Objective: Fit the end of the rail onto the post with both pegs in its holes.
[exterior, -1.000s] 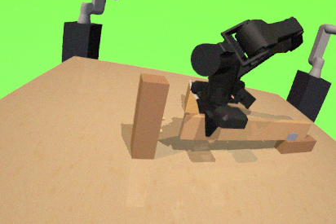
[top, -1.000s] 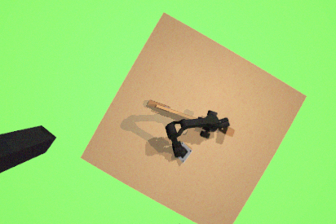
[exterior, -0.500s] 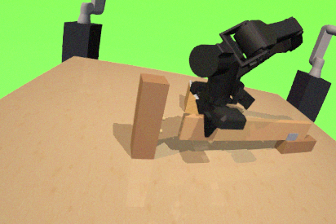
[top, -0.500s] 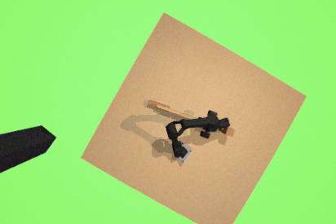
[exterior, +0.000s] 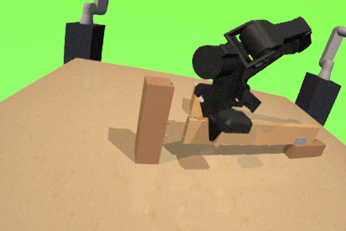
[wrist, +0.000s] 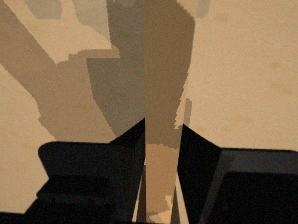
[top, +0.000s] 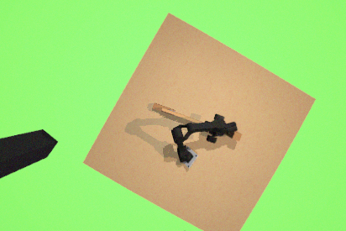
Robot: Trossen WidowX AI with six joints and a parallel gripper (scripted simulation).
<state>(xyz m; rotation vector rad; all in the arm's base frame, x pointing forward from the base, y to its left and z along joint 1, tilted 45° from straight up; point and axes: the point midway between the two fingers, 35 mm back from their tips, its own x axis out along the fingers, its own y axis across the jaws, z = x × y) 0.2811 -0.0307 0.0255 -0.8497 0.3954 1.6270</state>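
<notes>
The wooden rail [top: 181,115] [exterior: 273,133] [wrist: 167,75] is off the table along its length, with its shadow below it, and looks about level. Its far end sits at the grey bracket [exterior: 301,141] on the low footboard block [exterior: 306,150] [top: 155,106]. My gripper [exterior: 217,133] [wrist: 159,122] is shut on the rail close to its near end, with one finger on each side. The upright post [exterior: 154,122] [top: 238,135] stands beyond the near end, with a gap between them. I cannot make out the pegs, and the holes in the rail end are not clear.
A light wooden piece [exterior: 196,106] stands behind the rail near my gripper. The arm's base [top: 190,157] is on the table [exterior: 76,139] to one side of the rail. Two grey arms on black pedestals [exterior: 83,44] [exterior: 317,97] stand beyond the table.
</notes>
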